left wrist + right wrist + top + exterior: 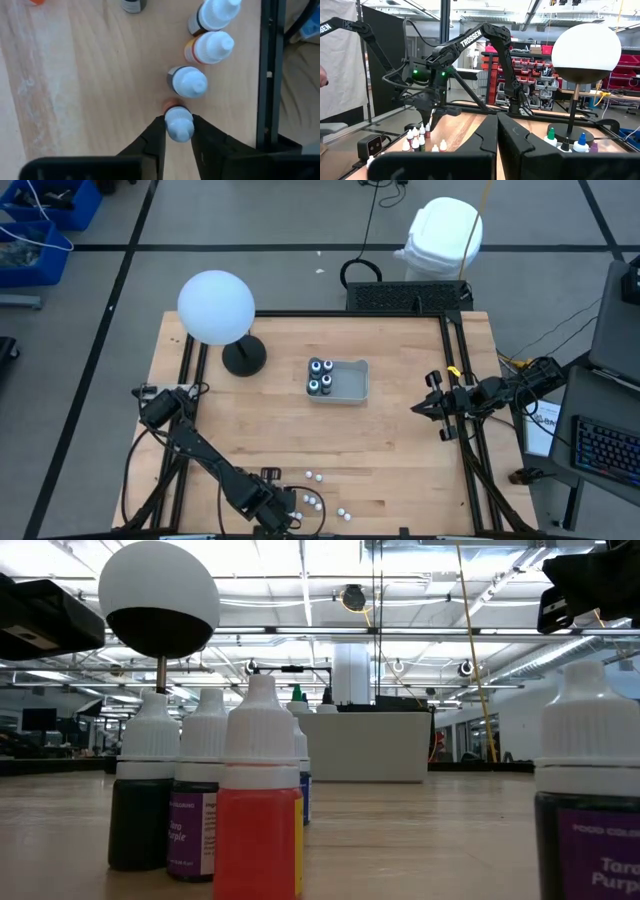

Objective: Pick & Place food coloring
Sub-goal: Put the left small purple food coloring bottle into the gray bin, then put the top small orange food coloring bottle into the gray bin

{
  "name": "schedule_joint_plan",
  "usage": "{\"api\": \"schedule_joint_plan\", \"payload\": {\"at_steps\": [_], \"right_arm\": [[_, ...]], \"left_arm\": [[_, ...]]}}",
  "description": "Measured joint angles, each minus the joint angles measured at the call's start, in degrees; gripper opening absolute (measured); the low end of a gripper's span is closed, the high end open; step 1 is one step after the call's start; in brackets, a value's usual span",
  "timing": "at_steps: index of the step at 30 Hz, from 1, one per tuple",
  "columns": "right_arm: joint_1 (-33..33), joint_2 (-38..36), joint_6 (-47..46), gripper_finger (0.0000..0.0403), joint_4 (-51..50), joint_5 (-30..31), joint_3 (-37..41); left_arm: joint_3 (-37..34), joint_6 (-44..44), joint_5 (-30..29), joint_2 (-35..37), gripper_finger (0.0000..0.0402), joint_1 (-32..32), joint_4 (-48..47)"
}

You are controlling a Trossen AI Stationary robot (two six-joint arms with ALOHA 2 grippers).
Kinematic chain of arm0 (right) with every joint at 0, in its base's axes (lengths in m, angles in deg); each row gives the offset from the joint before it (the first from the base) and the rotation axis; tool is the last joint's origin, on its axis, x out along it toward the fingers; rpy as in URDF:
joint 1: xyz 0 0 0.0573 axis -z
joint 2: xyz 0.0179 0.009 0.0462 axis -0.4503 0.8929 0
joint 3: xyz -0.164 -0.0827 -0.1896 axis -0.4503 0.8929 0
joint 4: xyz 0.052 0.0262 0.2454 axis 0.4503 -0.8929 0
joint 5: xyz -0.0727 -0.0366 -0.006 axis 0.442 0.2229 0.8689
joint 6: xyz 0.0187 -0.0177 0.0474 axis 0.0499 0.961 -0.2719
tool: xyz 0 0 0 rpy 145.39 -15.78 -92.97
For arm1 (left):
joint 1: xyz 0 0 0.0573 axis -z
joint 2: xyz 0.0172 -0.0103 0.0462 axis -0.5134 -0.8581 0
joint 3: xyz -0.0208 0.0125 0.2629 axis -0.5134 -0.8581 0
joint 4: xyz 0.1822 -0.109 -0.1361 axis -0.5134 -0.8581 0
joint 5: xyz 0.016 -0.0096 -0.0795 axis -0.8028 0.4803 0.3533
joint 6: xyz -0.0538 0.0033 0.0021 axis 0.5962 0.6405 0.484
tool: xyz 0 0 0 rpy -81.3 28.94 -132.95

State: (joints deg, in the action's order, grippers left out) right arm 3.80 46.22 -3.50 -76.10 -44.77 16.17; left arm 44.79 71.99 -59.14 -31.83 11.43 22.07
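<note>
- One wooden counter [380, 450], carrying one white globe lamp [216, 307] and one grey tray [350, 383].
- Two arms: the left gripper [178, 131] has its jaws closing around an orange bottle; the right gripper [418, 408] hangs near the right edge, jaws closed, empty.
- Four dark bottles [320, 376] in the tray.
- Roughly ten white-capped food coloring bottles [315, 500] by the near edge.
</note>
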Motion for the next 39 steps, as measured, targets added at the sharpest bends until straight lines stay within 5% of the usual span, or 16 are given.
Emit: {"api": "schedule_joint_plan", "payload": {"at_steps": [13, 27, 39], "right_arm": [[0.0, 0.02, 0.0, 0.0, -0.04, 0.01, 0.0], [0.0, 0.04, 0.0, 0.0, -0.04, 0.01, 0.0], [-0.01, 0.04, 0.0, 0.0, -0.04, 0.0, 0.0]], "left_arm": [[7.92, -2.15, -1.55, 1.18, 0.0073, -1.02, -17.16], [24.95, -16.65, -14.31, 1.2, 0.0073, -4.49, -32.14], [34.63, -26.23, -15.41, 1.2, 0.0073, -12.34, -33.99]]}}
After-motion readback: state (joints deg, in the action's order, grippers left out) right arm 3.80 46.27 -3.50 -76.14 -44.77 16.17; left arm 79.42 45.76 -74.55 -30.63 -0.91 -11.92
